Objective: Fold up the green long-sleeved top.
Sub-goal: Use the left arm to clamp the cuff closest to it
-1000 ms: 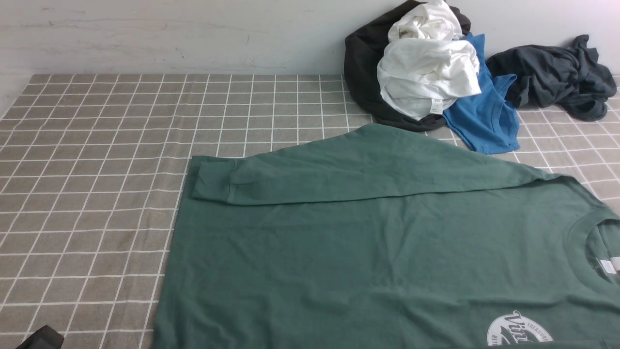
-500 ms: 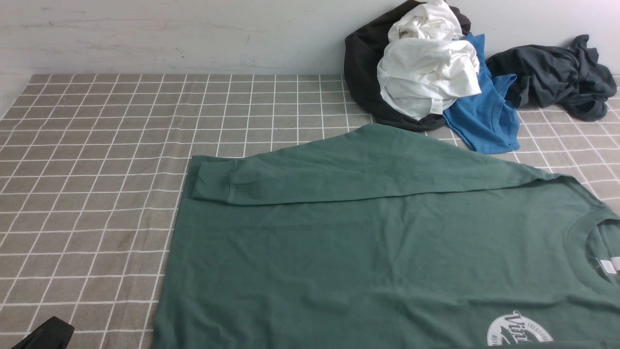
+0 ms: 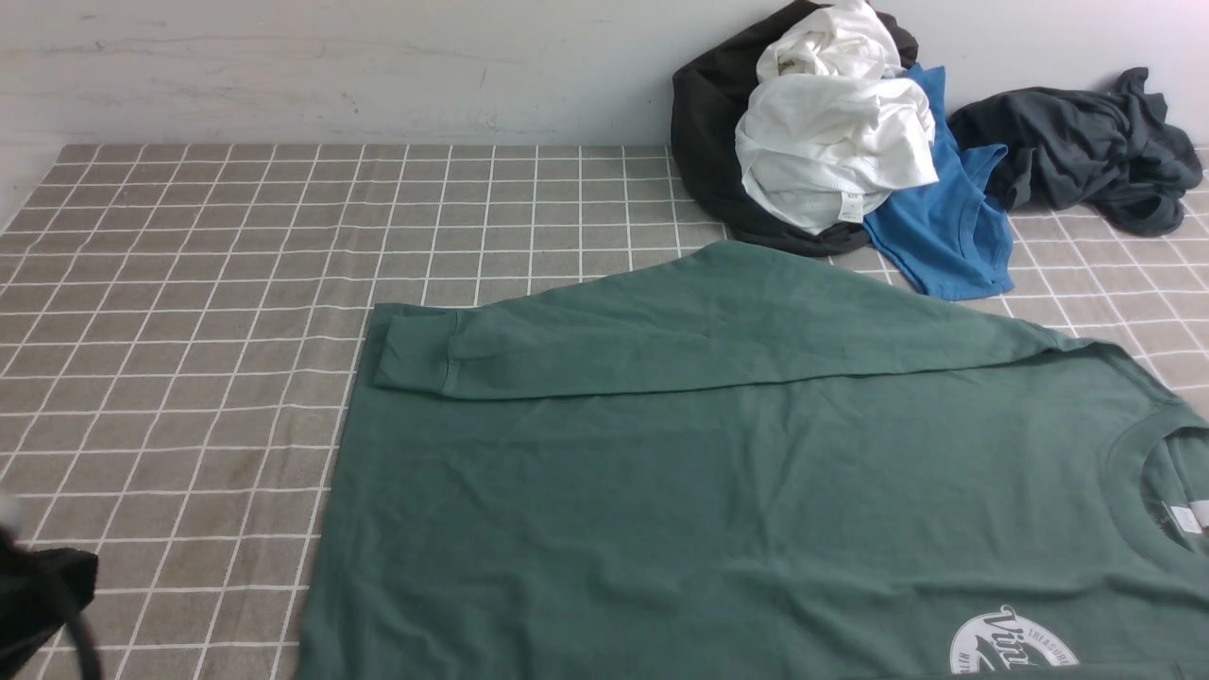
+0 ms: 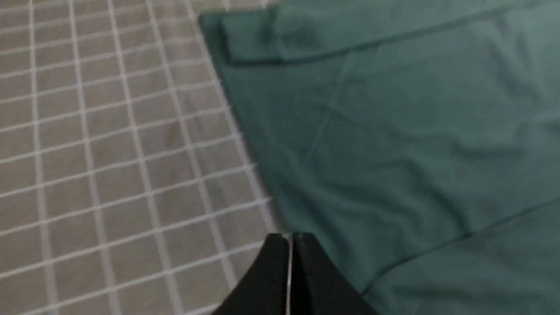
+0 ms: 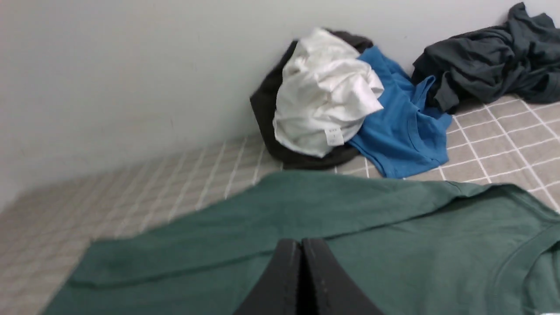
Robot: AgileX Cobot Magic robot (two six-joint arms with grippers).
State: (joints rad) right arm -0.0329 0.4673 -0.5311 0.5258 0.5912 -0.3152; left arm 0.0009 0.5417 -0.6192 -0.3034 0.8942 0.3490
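Observation:
The green long-sleeved top (image 3: 718, 491) lies flat on the checked cloth, neck to the right, logo (image 3: 1013, 642) at the near right edge. One sleeve is folded across its far side, the cuff (image 3: 416, 351) at the left. My left gripper (image 4: 291, 236) is shut with nothing in it, above the top's (image 4: 393, 131) left hem edge; in the front view only a black part of that arm (image 3: 38, 595) shows at the lower left. My right gripper (image 5: 301, 241) is shut and empty, over the top's (image 5: 393, 245) body; it does not appear in the front view.
A heap of black, white (image 3: 831, 142) and bright blue (image 3: 945, 227) garments leans against the back wall. A dark grey garment (image 3: 1086, 151) lies right of it. The grey checked cloth (image 3: 189, 283) stretches to the left.
The left arm's black part has risen and shifted left at the front view's lower left corner. The top has not moved.

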